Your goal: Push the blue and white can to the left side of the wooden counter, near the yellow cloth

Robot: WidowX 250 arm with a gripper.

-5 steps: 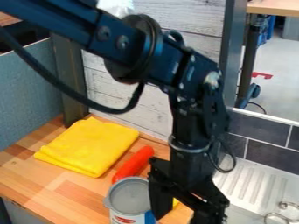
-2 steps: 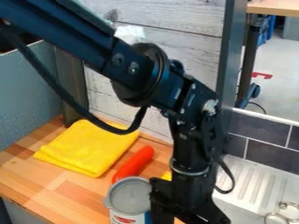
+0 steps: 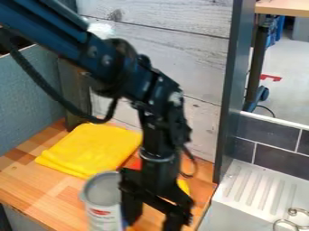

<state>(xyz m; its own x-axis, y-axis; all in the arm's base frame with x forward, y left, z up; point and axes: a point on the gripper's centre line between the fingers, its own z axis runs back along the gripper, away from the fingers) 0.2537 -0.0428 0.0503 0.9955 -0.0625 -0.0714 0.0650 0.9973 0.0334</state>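
The black gripper [image 3: 152,219] hangs low over the wooden counter at the bottom centre, its two fingers apart. Directly left of it, against or very close to its left finger, stands a grey-topped can [image 3: 101,194] with a white and red label. Behind the arm, a bit of a red-orange object [image 3: 136,164] shows. Part of a yellow object [image 3: 183,186] peeks out to the right of the wrist. A folded yellow cloth [image 3: 91,148] lies farther back on the left.
A wooden counter [image 3: 45,191] spans the lower left. Right of it is a white sink unit with a ribbed drainboard [image 3: 256,185] and metal rings [image 3: 294,218]. A dark upright post [image 3: 232,85] stands behind, beside a whitewashed plank wall [image 3: 175,49]; a blue-grey panel [image 3: 30,94] is at left.
The arm first lowered slightly, then moved left with its gripper. The can has shifted left and a little toward the back alongside it. More of the yellow object is uncovered; the red-orange one is mostly hidden.
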